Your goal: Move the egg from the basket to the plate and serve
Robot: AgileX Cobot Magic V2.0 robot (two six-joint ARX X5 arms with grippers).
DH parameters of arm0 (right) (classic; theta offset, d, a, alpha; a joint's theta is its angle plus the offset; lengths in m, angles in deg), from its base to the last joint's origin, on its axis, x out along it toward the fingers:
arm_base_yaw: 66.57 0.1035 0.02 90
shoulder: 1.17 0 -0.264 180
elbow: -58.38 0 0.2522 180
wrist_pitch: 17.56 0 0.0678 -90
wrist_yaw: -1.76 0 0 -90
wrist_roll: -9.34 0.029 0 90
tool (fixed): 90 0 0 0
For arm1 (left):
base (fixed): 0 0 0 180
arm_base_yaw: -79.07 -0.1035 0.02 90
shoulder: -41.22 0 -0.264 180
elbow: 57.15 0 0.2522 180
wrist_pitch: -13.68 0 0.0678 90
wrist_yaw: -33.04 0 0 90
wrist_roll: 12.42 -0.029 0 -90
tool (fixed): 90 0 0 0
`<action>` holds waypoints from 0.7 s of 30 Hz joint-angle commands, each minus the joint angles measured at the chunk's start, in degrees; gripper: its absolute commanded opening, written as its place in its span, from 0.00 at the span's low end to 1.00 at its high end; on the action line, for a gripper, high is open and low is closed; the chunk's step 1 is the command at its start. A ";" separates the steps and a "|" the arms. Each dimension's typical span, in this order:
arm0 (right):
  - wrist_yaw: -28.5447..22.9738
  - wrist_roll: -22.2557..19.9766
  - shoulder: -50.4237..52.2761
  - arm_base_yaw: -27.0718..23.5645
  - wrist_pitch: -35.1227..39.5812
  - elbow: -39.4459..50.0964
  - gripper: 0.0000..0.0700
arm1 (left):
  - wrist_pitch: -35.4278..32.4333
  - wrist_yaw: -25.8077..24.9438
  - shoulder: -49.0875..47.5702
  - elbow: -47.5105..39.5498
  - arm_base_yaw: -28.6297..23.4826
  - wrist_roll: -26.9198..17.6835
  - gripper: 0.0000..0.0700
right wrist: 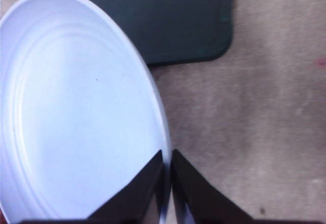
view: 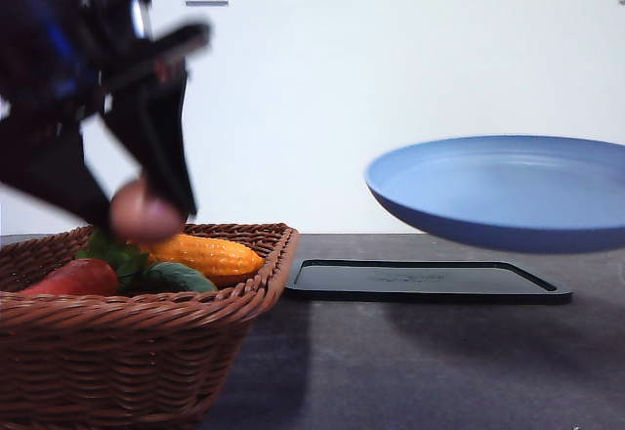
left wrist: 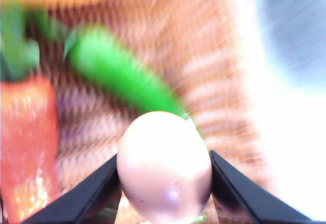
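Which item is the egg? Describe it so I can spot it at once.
Find the wicker basket at the left of the table. Just above its contents, the left gripper is shut on the egg. It is smooth, oval and pale pinkish-brown, unlike the yellow corn, green cucumber and red vegetable below.

Even, bright indoor light; soft shadows fall on the table [view: 420,362] under the plate [view: 508,191]; the left arm [view: 88,78] smears with motion blur; the left wrist view is blurred and overexposed.
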 commanded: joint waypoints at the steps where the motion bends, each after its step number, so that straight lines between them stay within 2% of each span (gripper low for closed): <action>1: 1.45 1.29 -0.24 0.59 0.71 -0.69 0.00 | -0.68 0.13 -1.17 2.59 0.88 -0.98 0.22; 4: 2.66 2.24 -0.82 2.35 0.61 -1.02 0.00 | -0.70 -0.14 -2.69 5.81 1.75 -1.77 0.22; 11: 2.95 2.20 -5.90 9.77 -1.57 -5.43 0.00 | -1.21 -4.81 -1.87 12.84 6.47 -6.96 0.22; 15: 2.96 1.96 -9.80 14.33 -1.87 -8.15 0.00 | -1.83 -4.82 -0.16 13.32 10.07 -8.80 0.22; 21: 2.95 1.78 -14.19 20.11 -2.20 -9.88 0.00 | -1.91 -4.78 4.63 13.32 14.49 -9.25 0.22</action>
